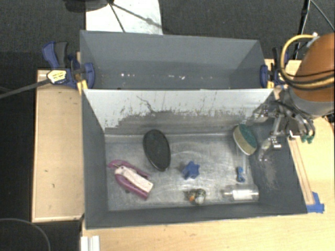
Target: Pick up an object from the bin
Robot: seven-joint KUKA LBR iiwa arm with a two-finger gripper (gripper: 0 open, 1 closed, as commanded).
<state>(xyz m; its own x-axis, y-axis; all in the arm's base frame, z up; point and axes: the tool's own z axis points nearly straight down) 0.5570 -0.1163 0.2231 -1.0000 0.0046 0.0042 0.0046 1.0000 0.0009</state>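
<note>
My gripper hangs over the bin's right slope, near the back right corner. Just left of it a round teal disc with a cream rim stands tilted against that slope; I cannot tell whether the two touch. Below the disc a small blue piece lies on the floor, and a clear tube with a white middle lies along the front edge.
A black oval thing lies left of centre. A small blue star-like piece sits mid-floor, and a small round mottled thing is at the front. A purple and white thing lies at the front left. The arm's orange cover and cables sit above the right rim.
</note>
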